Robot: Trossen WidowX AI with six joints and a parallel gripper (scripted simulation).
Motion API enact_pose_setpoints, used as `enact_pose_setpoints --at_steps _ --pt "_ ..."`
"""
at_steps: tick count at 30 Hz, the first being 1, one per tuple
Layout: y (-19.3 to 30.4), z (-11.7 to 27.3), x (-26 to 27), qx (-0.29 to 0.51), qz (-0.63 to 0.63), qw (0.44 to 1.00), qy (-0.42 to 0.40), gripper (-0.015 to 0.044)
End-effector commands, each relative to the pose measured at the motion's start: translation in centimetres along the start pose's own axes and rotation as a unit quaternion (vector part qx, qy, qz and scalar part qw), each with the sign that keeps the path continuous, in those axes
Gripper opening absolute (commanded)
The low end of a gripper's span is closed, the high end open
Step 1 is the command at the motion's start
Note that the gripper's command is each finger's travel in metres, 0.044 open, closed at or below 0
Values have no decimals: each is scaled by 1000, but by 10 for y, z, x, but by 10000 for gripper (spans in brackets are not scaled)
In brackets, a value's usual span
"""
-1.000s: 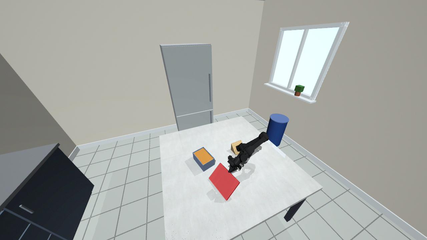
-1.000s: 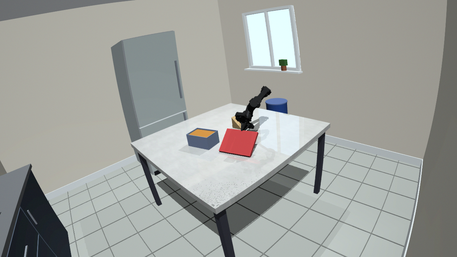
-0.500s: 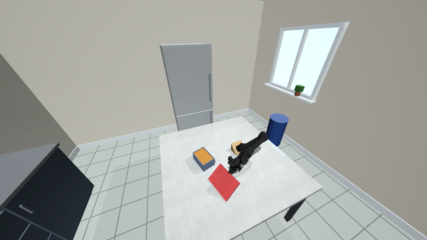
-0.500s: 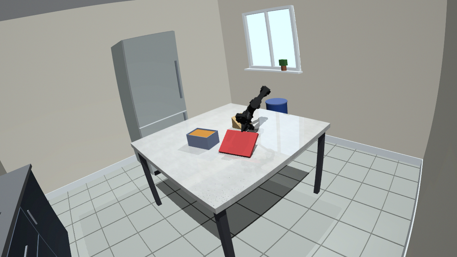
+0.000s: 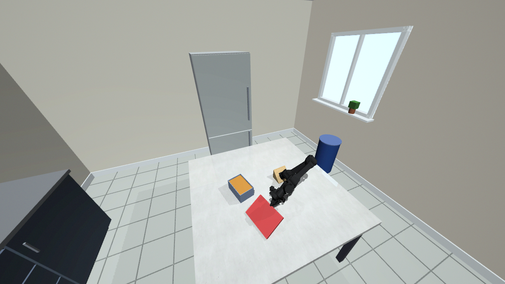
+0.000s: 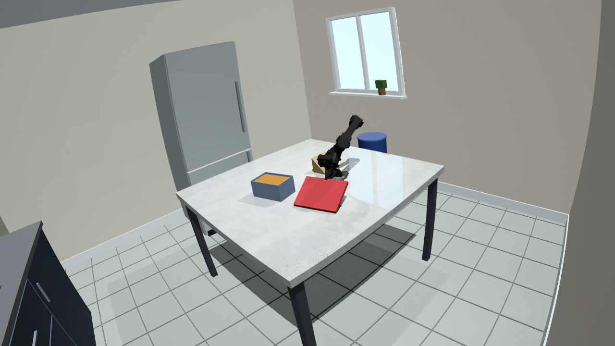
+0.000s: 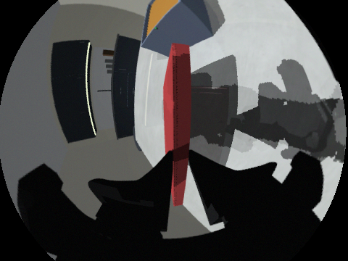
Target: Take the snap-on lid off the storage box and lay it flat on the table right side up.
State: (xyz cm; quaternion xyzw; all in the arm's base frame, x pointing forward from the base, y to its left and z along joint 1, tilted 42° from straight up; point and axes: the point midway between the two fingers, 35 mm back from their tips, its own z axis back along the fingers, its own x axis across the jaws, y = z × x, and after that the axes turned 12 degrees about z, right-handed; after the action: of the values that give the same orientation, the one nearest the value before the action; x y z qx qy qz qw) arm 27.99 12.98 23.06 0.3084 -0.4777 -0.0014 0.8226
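The red lid (image 5: pixel 264 216) (image 6: pixel 321 194) (image 7: pixel 177 101) is off the box and tilted, its far edge toward the arm raised and its opposite edge low, at or close to the table (image 5: pixel 218 247) (image 6: pixel 258 228). My gripper (image 5: pixel 271 204) (image 6: pixel 327 177) (image 7: pixel 180 153) is shut on the lid's raised edge; in the wrist view the lid runs edge-on between the fingertips. The blue-grey storage box (image 5: pixel 241 194) (image 6: pixel 275 190) (image 7: pixel 177 30) stands upright and open, left of the lid in the top and exterior views, with orange showing inside. The lid's underside is hidden in the top and exterior views.
A tan wooden wedge-like block (image 5: pixel 277 175) (image 6: pixel 317 164) stands behind the gripper, partly hidden by the arm. A blue barrel (image 5: pixel 326 155) (image 6: pixel 372 144) stands on the floor past the table's far edge.
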Motion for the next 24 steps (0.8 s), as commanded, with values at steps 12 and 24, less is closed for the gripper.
enact_pose_setpoints --at_steps 12,24 --pt "1 -10 -17 0 -4 1000 12 0" --pt "2 -16 -25 0 -4 1000 12 0"
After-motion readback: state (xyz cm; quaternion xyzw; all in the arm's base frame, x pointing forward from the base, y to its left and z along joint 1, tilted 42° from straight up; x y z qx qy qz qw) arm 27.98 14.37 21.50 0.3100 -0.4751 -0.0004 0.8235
